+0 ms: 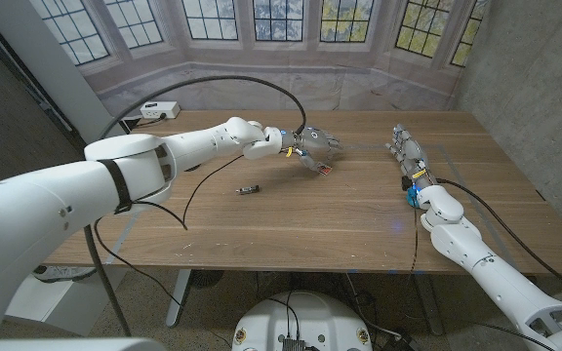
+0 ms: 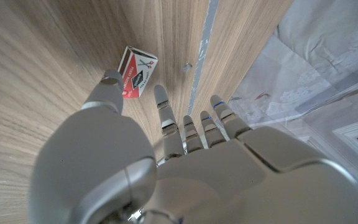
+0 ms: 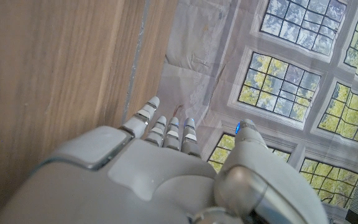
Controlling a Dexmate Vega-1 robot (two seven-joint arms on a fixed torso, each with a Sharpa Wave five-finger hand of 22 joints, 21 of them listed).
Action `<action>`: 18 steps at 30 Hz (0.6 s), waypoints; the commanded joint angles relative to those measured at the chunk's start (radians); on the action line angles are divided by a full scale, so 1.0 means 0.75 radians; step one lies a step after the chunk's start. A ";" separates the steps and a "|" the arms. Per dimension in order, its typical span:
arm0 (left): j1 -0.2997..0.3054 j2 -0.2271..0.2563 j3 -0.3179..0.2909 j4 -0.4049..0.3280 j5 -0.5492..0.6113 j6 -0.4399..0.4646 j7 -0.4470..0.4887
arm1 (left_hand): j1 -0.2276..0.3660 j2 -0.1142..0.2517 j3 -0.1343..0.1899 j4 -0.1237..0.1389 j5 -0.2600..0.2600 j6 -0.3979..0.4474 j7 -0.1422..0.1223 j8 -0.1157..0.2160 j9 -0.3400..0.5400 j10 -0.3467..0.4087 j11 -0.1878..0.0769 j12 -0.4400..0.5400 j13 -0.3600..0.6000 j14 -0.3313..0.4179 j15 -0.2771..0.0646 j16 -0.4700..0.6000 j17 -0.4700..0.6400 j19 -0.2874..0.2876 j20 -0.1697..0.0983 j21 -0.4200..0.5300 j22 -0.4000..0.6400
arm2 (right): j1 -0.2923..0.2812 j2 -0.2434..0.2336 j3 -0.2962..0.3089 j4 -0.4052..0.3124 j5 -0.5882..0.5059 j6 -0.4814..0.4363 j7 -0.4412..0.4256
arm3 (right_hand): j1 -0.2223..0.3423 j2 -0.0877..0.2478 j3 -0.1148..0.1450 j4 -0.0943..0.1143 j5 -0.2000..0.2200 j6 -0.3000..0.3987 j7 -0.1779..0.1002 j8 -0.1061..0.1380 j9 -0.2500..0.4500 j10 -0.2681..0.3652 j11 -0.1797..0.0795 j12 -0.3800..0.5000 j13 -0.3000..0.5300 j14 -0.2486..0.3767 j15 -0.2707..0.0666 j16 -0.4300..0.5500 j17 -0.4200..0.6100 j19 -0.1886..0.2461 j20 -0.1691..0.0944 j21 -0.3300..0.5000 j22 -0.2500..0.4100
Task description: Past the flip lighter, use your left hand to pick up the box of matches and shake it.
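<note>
We see wooden table (image 1: pixel 291 219) from above. Nearest item: small dark lighter (image 1: pixel 249 189), near table centre. Past it, at 1 o'clock from lighter, left hand (image 1: pixel 312 146) hovers low, fingers (image 2: pixel 163 112) spread, holding nothing. Matchbox (image 1: pixel 326 169) lies flat on table just beside fingertips; red and white face up; we cannot tell if thumb (image 2: pixel 109 87) touches it. Right hand (image 1: pixel 406 151) at 3 o'clock from matchbox, well apart, above table, fingers extended, empty. Farthest: white power strip (image 1: pixel 156 111) at table's far left edge.
</note>
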 commanded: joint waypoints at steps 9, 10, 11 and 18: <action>0.012 -0.001 0.007 -0.018 -0.005 0.024 -0.046 | -0.002 0.011 -0.011 0.006 -0.003 0.011 0.010 -0.002 -0.009 -0.002 0.014 -0.004 0.005 -0.003 0.009 -0.003 0.005 -0.003 0.008 -0.004 0.005 | -0.024 -0.010 0.008 -0.013 0.011 -0.004 0.003 | 0.001 0.003 -0.001 -0.005 -0.001 0.008 0.002 -0.005 0.004 0.009 -0.002 0.003 0.004 0.001 -0.001 0.007 0.005 0.012 -0.038 -0.002 0.006; 0.014 0.002 0.006 -0.023 -0.006 0.025 -0.049 | -0.003 0.012 -0.011 0.006 -0.003 0.017 0.008 -0.001 -0.010 -0.002 0.015 -0.004 0.005 -0.003 0.010 -0.003 0.005 -0.003 0.008 -0.004 0.005 | -0.024 -0.010 0.007 -0.014 0.011 -0.004 0.002 | 0.001 0.003 -0.001 -0.005 -0.001 0.008 0.001 -0.006 0.004 0.009 -0.002 0.003 0.004 0.001 -0.001 0.007 0.005 0.012 -0.038 -0.002 0.006; 0.016 0.004 0.006 -0.028 -0.005 0.027 -0.051 | -0.004 0.012 -0.012 0.006 -0.003 0.019 0.008 -0.001 -0.011 -0.002 0.014 -0.004 0.005 -0.003 0.009 -0.003 0.005 -0.003 0.008 -0.004 0.005 | -0.024 -0.010 0.007 -0.014 0.010 -0.005 0.002 | 0.001 0.003 -0.001 -0.005 -0.001 0.008 0.002 -0.006 0.004 0.008 -0.002 0.003 0.004 0.001 -0.001 0.007 0.005 0.012 -0.038 -0.002 0.006; 0.025 0.017 -0.001 -0.047 -0.002 0.035 -0.068 | -0.006 0.012 -0.013 0.007 -0.003 0.031 0.008 0.000 -0.015 -0.002 0.014 -0.003 0.005 -0.004 0.010 -0.003 0.005 -0.003 0.008 -0.004 0.005 | -0.024 -0.009 0.003 -0.016 0.010 -0.011 0.002 | 0.001 0.003 -0.001 -0.006 -0.001 0.008 0.001 -0.006 0.004 0.009 -0.001 0.003 0.004 0.001 -0.001 0.007 0.005 0.012 -0.037 -0.002 0.006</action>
